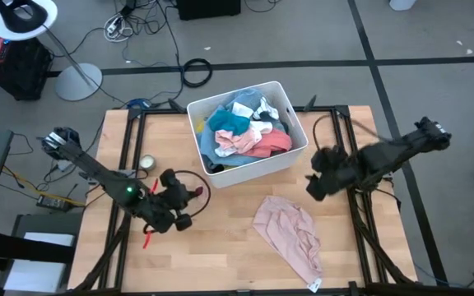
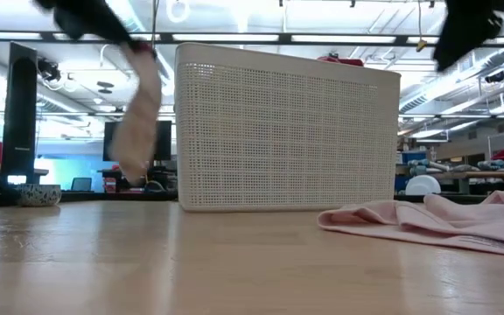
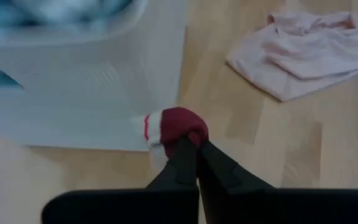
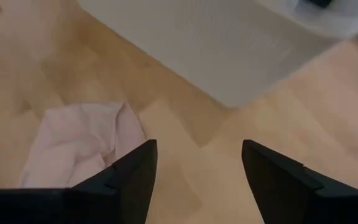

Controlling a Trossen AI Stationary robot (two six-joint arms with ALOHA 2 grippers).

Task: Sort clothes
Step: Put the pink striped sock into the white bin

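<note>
The left wrist view shows the left gripper [image 3: 196,144] pinched tight on a maroon-and-white sock [image 3: 169,126] lifted beside the white bin [image 1: 263,164], while the right gripper [image 4: 197,168] hangs spread wide and empty near the pink garment [image 1: 290,233] lying on the table [image 1: 220,255], likely a sorted piece.

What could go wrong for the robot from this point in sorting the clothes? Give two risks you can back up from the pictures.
The left gripper pinches only a small fold of the maroon sock, so it might slip out while being carried.

The white bin stands close beside that sock; a swing of the left arm could knock it.
</note>
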